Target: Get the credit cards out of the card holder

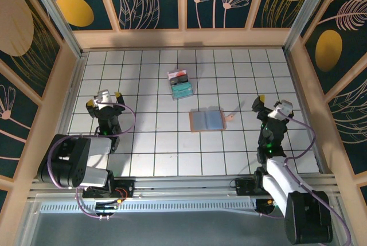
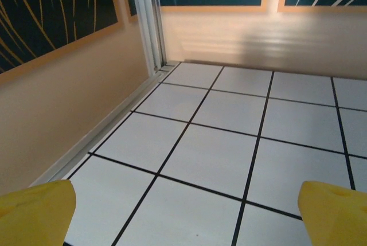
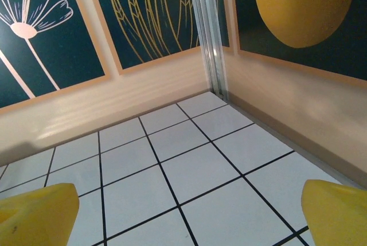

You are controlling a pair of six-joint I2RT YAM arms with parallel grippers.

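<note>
The card holder [image 1: 206, 120] lies spread flat near the middle of the tiled table, grey-blue inner faces up, its tan strap tab [image 1: 230, 117] pointing right. I cannot make out separate cards on it. My left gripper [image 1: 105, 100] hangs over the left side of the table, far from the holder, jaws open and holding nothing; its yellow fingertips [image 2: 34, 209] frame bare tiles. My right gripper [image 1: 269, 104] sits to the right of the holder, also open and holding nothing, with its yellow fingertips [image 3: 338, 211] at the lower corners of the right wrist view.
A teal rectangular pack with red and black parts [image 1: 180, 84] lies behind the holder, toward the back. Wooden walls [image 1: 183, 38] ring the table on the back, left and right. White tiles with black lines [image 2: 218, 154] stretch around both grippers.
</note>
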